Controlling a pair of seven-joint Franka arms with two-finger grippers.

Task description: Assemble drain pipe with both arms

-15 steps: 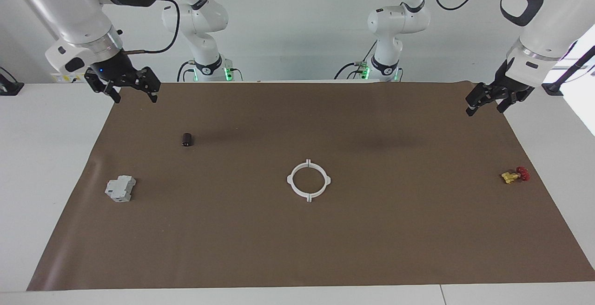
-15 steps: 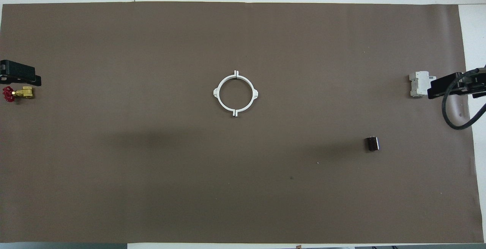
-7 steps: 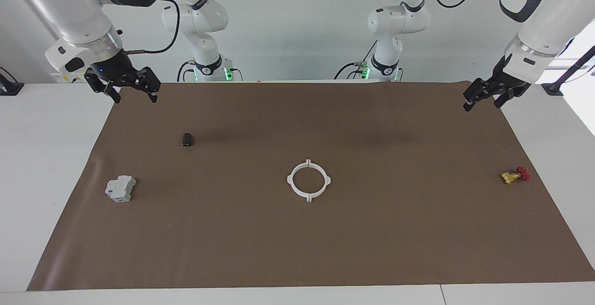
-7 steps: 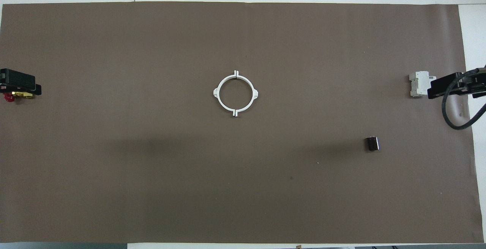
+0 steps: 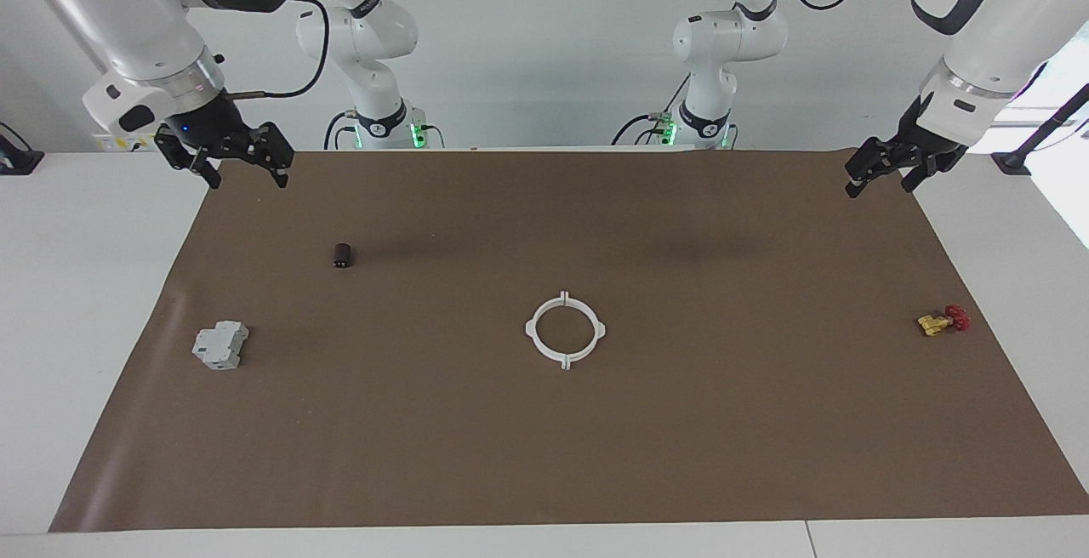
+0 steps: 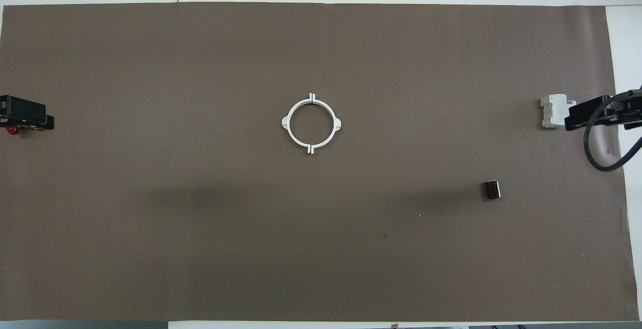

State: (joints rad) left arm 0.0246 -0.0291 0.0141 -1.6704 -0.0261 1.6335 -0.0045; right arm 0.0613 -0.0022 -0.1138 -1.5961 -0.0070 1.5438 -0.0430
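The brown mat [image 5: 544, 456] covers the table, and the drain pipe [image 5: 565, 330] lies flat at its middle as a closed ring, seams running toward and away from me. My left gripper [image 5: 878, 177] and right gripper [image 5: 243, 168] hang over the mat's two short ends, fingers spread, empty, about equally distant from the ring.

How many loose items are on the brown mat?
4: white ring mid-mat; grey block and, nearer the robots, dark cylinder toward the right arm's end; red-handled brass valve toward the left arm's end.
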